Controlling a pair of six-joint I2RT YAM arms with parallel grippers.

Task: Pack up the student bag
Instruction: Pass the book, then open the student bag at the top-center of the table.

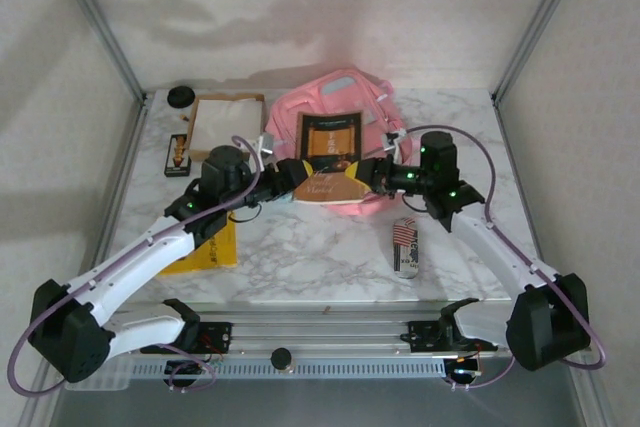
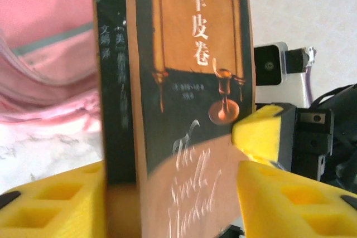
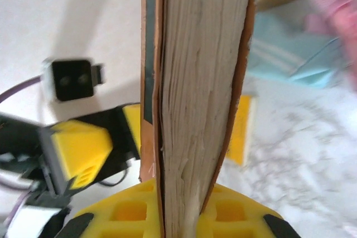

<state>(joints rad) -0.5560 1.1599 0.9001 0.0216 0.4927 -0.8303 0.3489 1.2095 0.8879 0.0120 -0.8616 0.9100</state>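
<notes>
Book (image 1: 326, 152) above student bag (image 1: 300, 107), desk's (image 1: 320, 247) far edge, my right gripper (image 1: 371, 175) clamped it, my left gripper's (image 1: 300, 173) grip I couldn't tell.

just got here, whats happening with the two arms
The two arms have a dark brown book between them, over the pink student bag at the back of the table. The right gripper is shut on its page edge; the left gripper's fingers flank the spine side, but whether they grip is unclear.
</notes>
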